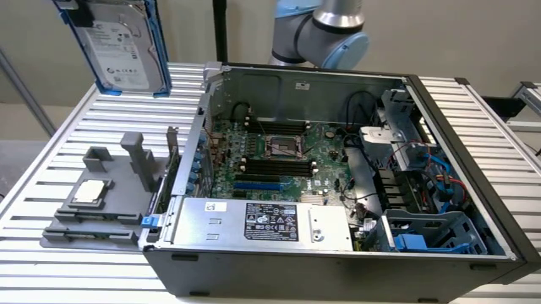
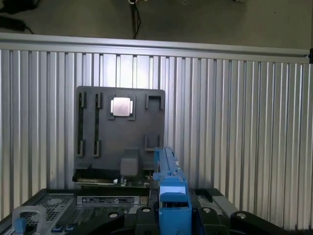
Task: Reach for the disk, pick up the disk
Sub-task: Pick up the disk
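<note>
While clamped edge-on by the gripper [image 2: 172, 218], the disk [image 1: 118, 44] is held long axis upright. It is hung above the table [image 1: 85, 114].

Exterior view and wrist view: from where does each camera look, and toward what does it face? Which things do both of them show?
Exterior view: sits off the arm, above the slatted table, looking down into the open computer case; an arm joint shows beyond the case.
Wrist view: rides on the wrist, looking down past the tool, shut on the disk, onto the table.
Shared: the disk, the table, the grey fixture and the processor chip on it.
</note>
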Robot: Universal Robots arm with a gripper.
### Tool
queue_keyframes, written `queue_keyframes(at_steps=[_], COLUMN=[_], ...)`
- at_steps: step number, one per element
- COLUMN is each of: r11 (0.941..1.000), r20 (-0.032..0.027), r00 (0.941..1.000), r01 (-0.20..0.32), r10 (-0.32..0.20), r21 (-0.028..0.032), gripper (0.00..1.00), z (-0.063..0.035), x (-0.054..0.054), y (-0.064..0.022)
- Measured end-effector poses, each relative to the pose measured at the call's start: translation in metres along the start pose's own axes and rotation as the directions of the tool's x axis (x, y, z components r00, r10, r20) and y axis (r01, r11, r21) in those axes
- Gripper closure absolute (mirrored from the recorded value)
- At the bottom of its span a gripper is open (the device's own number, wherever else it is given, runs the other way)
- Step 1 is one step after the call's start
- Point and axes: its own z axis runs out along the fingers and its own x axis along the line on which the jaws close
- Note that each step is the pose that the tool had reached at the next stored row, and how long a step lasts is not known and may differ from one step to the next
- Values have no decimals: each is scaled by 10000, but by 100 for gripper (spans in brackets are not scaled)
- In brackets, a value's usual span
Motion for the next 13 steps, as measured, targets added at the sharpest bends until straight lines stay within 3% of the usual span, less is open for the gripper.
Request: queue_keyframes(at_steps=[9, 13], r11=[10000, 10000], r20=[191, 197], r00=[9998, 9998], r01=[4, 3], r10=[-4, -3], r21=[1, -1], gripper=[67, 67], z=[-274, -331], x=[34, 90], y=[-405, -585])
